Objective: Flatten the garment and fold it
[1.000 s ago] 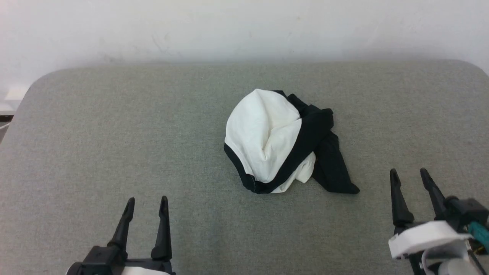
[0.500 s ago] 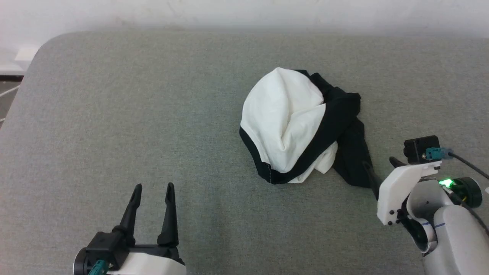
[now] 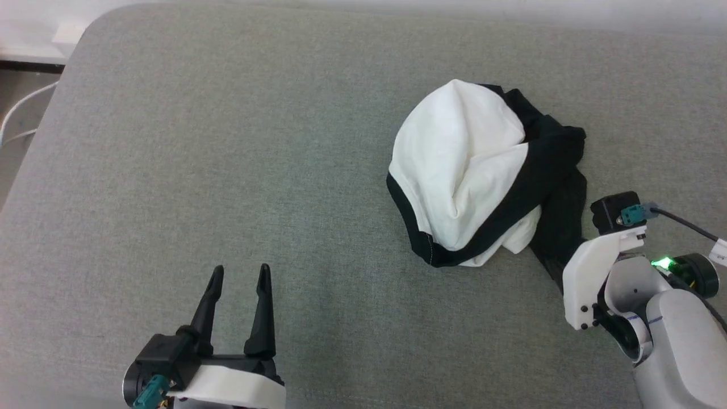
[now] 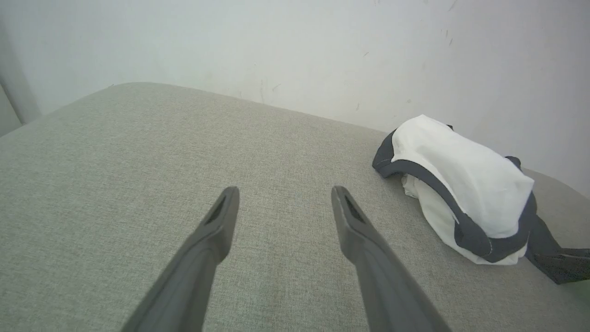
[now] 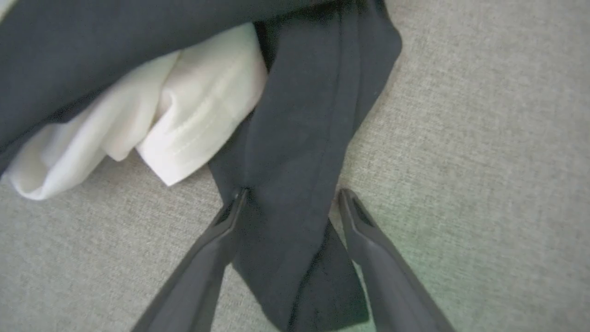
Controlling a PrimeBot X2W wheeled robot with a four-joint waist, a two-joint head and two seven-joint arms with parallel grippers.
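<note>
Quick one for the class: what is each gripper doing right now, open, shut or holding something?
Left gripper: open, empty, apart from the garment.
Right gripper: open, fingers either side of its black sleeve, not closed on it.

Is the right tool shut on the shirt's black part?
No, the right tool is open, its fingers apart on either side of a black strip of the garment.

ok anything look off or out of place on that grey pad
The white T-shirt with black sleeves lies bunched in a heap on the grey fabric-covered surface, one black flap trailing out between the right gripper's open fingers. Nothing looks damaged.
</note>
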